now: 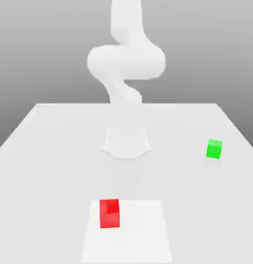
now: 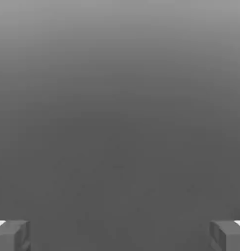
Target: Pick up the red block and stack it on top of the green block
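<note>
Hand (image 2: 120, 235) spread wide, fingertips (image 2: 12, 235) at the lower corners of the hand view, nothing between them; likely readied for a first approach. Further out in the exterior view, small bright red plain cube (image 1: 109, 213) at lower centre-left on the white patch on the pale grey worktop (image 1: 46, 154), untouched. Small bright green plain cube (image 1: 214, 149) at right of centre, well apart, free on top for stacking.
</note>
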